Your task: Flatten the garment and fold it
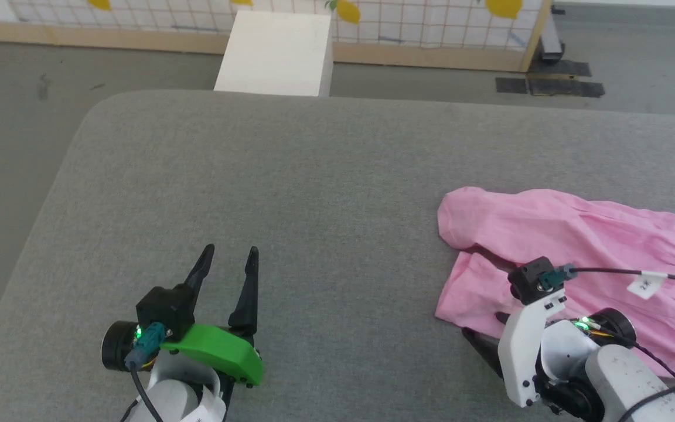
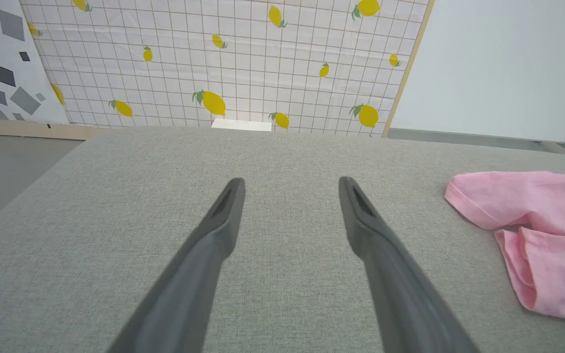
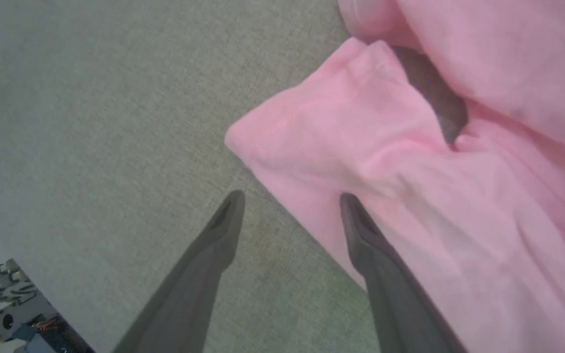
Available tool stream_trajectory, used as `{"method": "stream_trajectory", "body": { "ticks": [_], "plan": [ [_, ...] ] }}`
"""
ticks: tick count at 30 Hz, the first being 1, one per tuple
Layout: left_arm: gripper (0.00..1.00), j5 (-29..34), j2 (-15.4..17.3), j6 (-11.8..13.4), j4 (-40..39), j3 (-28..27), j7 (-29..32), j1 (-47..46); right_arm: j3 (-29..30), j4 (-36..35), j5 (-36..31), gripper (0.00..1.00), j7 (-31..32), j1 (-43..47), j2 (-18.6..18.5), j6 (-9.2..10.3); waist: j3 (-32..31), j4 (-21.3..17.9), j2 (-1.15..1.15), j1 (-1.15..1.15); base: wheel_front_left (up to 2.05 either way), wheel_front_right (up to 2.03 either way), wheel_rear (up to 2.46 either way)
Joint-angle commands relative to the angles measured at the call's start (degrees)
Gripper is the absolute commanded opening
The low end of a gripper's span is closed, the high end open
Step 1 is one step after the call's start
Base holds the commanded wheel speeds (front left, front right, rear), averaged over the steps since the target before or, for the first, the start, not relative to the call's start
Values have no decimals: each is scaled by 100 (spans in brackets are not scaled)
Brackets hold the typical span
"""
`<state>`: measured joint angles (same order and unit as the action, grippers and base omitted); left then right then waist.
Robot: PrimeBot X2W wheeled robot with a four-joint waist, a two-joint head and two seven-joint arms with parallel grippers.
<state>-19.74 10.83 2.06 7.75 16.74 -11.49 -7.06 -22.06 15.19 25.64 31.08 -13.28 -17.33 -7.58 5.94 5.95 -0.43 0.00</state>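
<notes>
Grey woven padding [image 1: 314, 176] spreads under both arms, and one pink garment [image 1: 578, 246] lies on its right part, the landmark for everything else; the right gripper [image 3: 292, 195] has its two dark fingers spread wide with nothing held between them; one finger [image 3: 385, 274] is over the garment's near left hem, the other over bare padding just beside that hem; whether either presses the cloth I cannot tell. Well to the left of the garment, the left gripper [image 1: 231, 251] holds its two fingers equally wide apart, empty, above bare padding; the garment itself is rumpled, two lobes showing at its left end with a shadowed gap between them, gathers along its right edge; one white tag [image 1: 645, 284] hangs on a cable over it; beyond the garment, off the padding, stand one white block [image 1: 276, 53] and one grid-printed screen with yellow lemons [image 2: 214, 59].
</notes>
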Motion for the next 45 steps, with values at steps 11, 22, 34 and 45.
{"method": "stream_trajectory", "body": {
  "ticks": [11,22,34,45],
  "plan": [
    [100,-49,-21,0,224,-23,-164,-186,-853,1140,608,0,-223,-703,14,9,185,139,43,0,0,0,0],
    [100,-31,76,26,220,40,-92,-166,-1984,743,738,0,-1313,-1454,668,9,-69,-45,43,0,0,0,0],
    [100,-78,76,92,197,78,-74,-142,-2944,1173,1187,100,-1842,-1384,895,9,60,-9,43,0,0,0,0],
    [100,-150,170,183,238,-11,-113,8,-1877,282,837,100,-2994,-533,561,9,-150,-191,43,0,0,0,0]
  ]
}}
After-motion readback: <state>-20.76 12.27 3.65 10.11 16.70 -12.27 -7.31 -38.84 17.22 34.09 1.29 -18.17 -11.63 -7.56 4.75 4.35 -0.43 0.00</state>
